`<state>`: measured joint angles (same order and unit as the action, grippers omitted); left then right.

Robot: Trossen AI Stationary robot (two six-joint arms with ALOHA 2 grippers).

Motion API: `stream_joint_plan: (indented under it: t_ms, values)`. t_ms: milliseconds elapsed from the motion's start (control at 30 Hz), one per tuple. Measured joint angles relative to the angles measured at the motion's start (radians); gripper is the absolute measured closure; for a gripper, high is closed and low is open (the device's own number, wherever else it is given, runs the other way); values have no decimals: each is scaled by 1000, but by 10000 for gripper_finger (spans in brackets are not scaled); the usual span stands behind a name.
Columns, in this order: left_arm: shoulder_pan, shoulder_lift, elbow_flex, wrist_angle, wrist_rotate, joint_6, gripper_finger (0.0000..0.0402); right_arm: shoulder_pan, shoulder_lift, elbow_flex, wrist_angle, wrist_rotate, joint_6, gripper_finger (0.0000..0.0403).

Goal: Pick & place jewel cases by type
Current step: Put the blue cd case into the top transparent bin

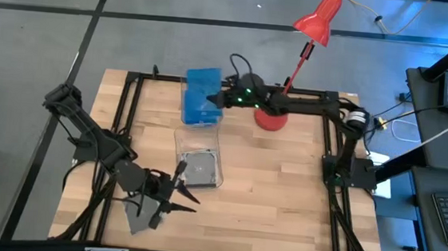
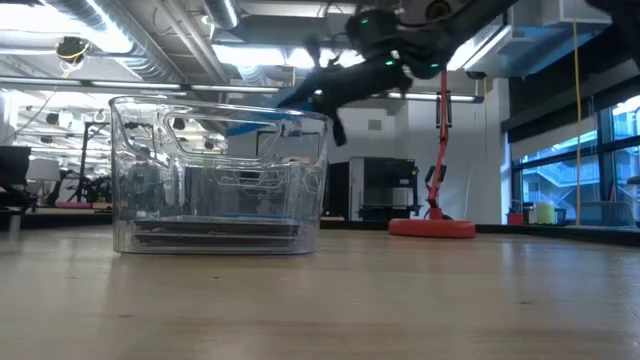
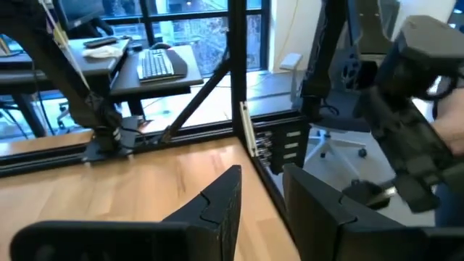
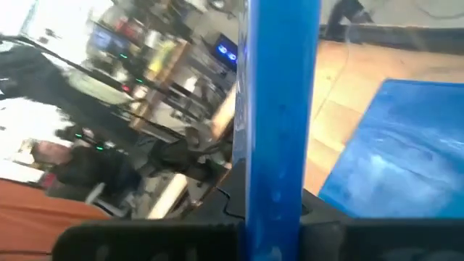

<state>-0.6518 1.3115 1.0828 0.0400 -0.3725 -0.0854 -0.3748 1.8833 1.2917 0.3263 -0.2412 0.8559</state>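
Observation:
My right gripper (image 1: 220,99) is shut on a solid blue jewel case (image 4: 283,109) and hangs over the far clear bin (image 1: 187,81), where more blue cases (image 4: 406,159) lie stacked. A nearer clear bin (image 1: 200,140) in mid-table holds grey cases with discs (image 1: 201,170), also seen as a flat stack of grey cases (image 2: 215,232) on its floor. My left gripper (image 1: 186,199) hangs high by the table's near edge, open, fingers pointing toward the table's right. A grey case (image 1: 143,214) lies flat on the wood under its wrist; the two do not touch. My right gripper pinches the blue case's edge (image 4: 281,206) between its two fingers, coming level from the table's right. The case is lifted clear above the blue stack. The wrist view shows it edge-on; in the low view the blue case (image 2: 300,95) is tilted.
A red desk lamp stands with its base (image 1: 271,119) on the far part of the table, right beside the right arm. Black frame rails (image 1: 128,118) run along the table's sides. Bare wood (image 1: 275,194) fills the right half.

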Motion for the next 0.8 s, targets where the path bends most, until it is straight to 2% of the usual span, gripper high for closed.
stream_joint_plan:
  t_ms: [167, 267, 467, 800]
  values:
    - [0, -46, -1, -73, 0, -49, 300, -21, 121, 200, -277, -29, -68, 385]
    - [-2, -78, -1, -99, -1, -78, 303, -27, 173, 288, -377, -31, -80, 385]
    - [-2, -116, -1, -112, 2, -85, 300, -35, 255, 386, -420, -25, -76, 385]
    - [-2, -120, -1, -128, 4, -84, 303, -33, 320, 386, -433, -18, -52, 385]
